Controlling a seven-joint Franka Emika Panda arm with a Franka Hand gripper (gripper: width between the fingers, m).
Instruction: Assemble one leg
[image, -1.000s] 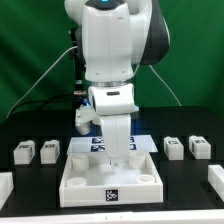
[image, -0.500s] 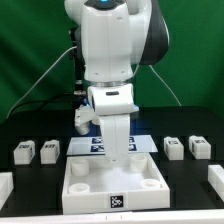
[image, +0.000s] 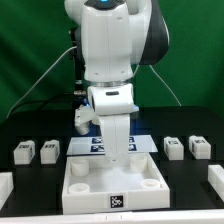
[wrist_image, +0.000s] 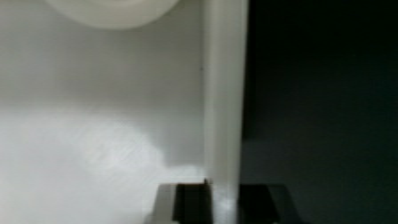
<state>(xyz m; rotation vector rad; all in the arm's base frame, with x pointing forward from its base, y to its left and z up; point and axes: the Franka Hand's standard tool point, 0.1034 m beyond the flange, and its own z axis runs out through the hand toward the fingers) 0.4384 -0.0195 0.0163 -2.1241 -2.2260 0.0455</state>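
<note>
Legs first: all four sit on the black table (image: 35, 190), none of them in the claw. The far-left leg (image: 24, 152) and inner left leg (image: 47, 151) stand close side by side on the exterior view's left. The inner right leg (image: 173, 147) and far-right leg (image: 199, 147) mirror them on the exterior view's right. Each one turns a black-and-white tagged face upward. They read as squat blocks, and no long axis can be made out from here.

Centre stage is the square tray part (image: 90, 200), with its raised rim and a tag on its near wall. Both pairs of legs stand well apart from it, with bare black table between. The arm (image: 110, 60) drops straight down onto the tray's far edge, just in front of the marker board (image: 88, 145).

Over to the wrist view. The gripper (wrist_image: 222, 205) has one dark finger (wrist_image: 185, 206) over the tray's pale floor (wrist_image: 89, 120) and the other on the dark table side. The raised rim (wrist_image: 222, 90) runs straight between them, so the claw straddles that rim. It is squeezing the rim, not just sitting around it. A round socket (wrist_image: 107, 8) shows in the tray floor further along.

Room to move: open table lies near and outward of each leg pair. Two more white pieces peek in at the near corners, one on the left (image: 5, 185) and one on the right (image: 215, 180).
</note>
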